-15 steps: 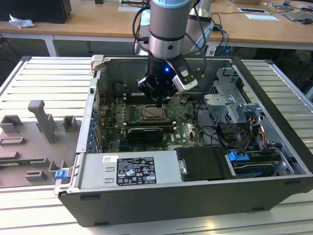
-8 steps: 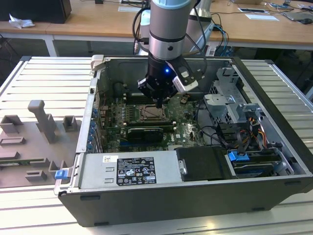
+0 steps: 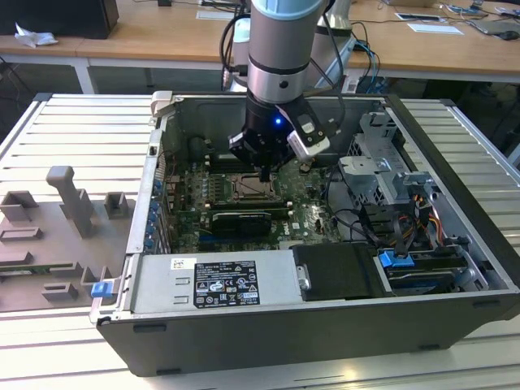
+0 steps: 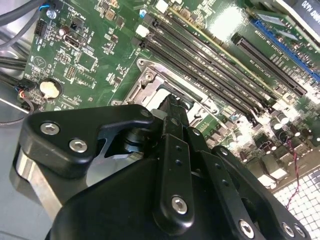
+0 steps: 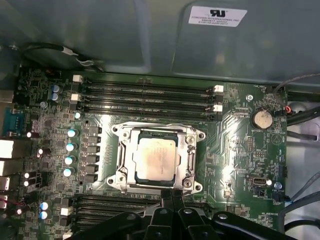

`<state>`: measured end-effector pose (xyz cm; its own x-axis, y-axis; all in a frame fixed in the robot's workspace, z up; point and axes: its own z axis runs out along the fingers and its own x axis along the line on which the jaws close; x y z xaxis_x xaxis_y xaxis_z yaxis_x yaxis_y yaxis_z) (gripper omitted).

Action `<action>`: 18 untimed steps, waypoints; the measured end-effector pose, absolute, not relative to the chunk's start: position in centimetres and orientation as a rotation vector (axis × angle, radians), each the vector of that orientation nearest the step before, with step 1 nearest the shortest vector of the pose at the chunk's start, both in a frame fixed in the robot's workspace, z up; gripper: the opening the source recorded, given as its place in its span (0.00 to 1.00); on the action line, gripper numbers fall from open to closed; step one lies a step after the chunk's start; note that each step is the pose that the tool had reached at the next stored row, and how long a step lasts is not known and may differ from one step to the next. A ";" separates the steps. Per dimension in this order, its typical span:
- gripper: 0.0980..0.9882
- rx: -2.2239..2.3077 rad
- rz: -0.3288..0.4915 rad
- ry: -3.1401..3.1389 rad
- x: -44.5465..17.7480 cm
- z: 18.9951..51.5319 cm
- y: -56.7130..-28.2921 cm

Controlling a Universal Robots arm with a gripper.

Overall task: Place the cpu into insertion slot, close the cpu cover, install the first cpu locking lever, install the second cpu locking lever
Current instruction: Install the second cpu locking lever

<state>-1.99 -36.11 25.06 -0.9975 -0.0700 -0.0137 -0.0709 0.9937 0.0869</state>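
Cpu (image 5: pixel 156 159) seated in insertion slot (image 5: pixel 131 176), cpu cover (image 5: pixel 192 159) down; end effector (image 5: pixel 171 196) clenched (empty) at frame edge.

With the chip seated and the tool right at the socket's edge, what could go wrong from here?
1. The tool sits at the edge of the cover; a skewed push might bend it or shift the cpu.
2. Memory slots run close along both sides of the socket; a slip could scrape them.
3. Loose cables lie near the arm and may snag.
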 end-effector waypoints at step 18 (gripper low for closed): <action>0.01 -0.111 0.143 3.126 -2.3 24.9 -36.9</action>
